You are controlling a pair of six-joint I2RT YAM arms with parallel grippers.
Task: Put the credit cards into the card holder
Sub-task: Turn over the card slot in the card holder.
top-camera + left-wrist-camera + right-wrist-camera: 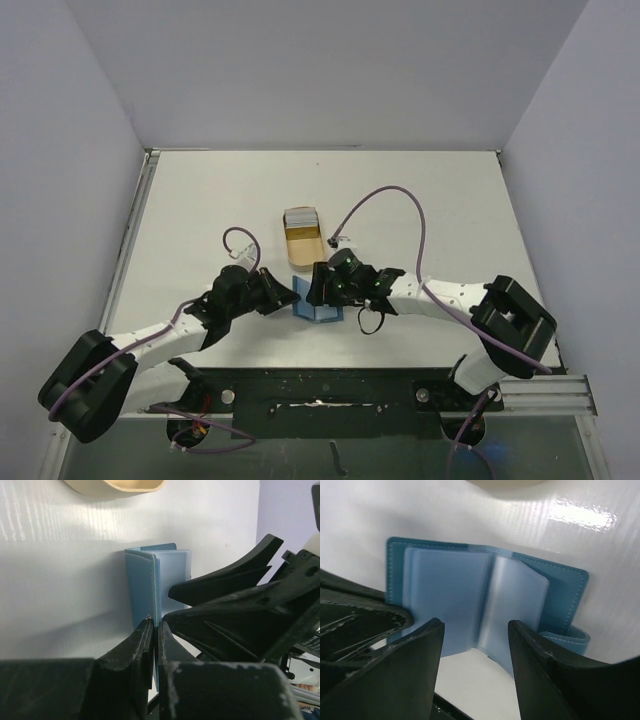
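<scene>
One card holder [322, 314] stands half-open on the white tabletop [200, 200], just below the middle of the overhead view and between the two tools. In the right wrist view its teal cover [560, 587] fills the centre, with pale blue pocket leaves fanned up from the spine and the snap tab at the lower right.

The left tool [154, 622] is clenched on one edge of the card holder's cover, with both fingertips pinched together on the thin teal flap at the bottom centre of its own view. The right tool [475, 625] is released. Its two dark fingers [420, 655] stand apart over the near edge of the pockets with nothing between them.

One tan tray [303, 245] sits just above the holder in the overhead view. The credit cards [299, 215] lie at its upper end as a grey-white stack. Their number cannot be counted from here.
</scene>
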